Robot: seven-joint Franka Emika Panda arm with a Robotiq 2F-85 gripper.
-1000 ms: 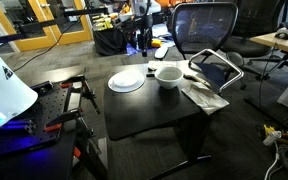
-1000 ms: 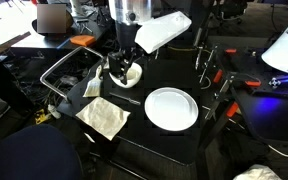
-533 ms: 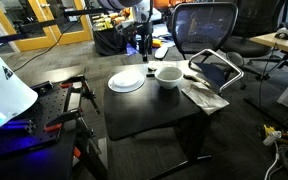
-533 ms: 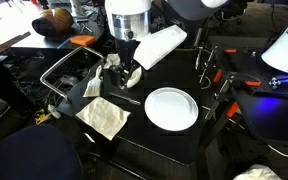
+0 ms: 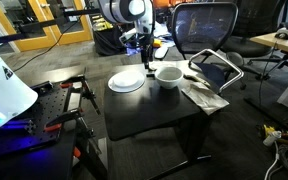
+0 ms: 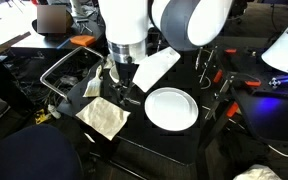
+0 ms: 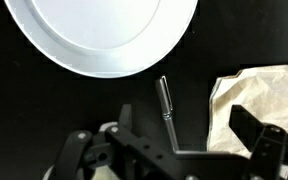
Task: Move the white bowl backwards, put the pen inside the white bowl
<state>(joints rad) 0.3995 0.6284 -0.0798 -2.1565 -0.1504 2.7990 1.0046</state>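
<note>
The white bowl [image 5: 168, 75] stands on the black table [image 5: 149, 110], right of the flat white plate [image 5: 126, 81]. In an exterior view the arm hides the bowl, and the plate [image 6: 171, 108] lies beside the arm. In the wrist view a thin silver pen [image 7: 165, 103] lies on the table between the plate [image 7: 94, 30] and a crumpled napkin [image 7: 264, 100]. My gripper [image 7: 184, 125] is open and empty, hovering above the pen with a finger on each side. It also shows in both exterior views [image 5: 146, 62] [image 6: 121, 92]. The bowl is mostly out of the wrist view.
The crumpled napkin [image 5: 204, 95] [image 6: 104, 117] lies near the table's edge. A mesh office chair [image 5: 206, 30] stands behind the table, with a metal armrest. Clamps and a tripod [image 6: 209, 70] stand at one side.
The arm has moved only a little sideways over the gap between plate, bowl and napkin, coming down lower above the pen. The bowl and plate have not moved.
</note>
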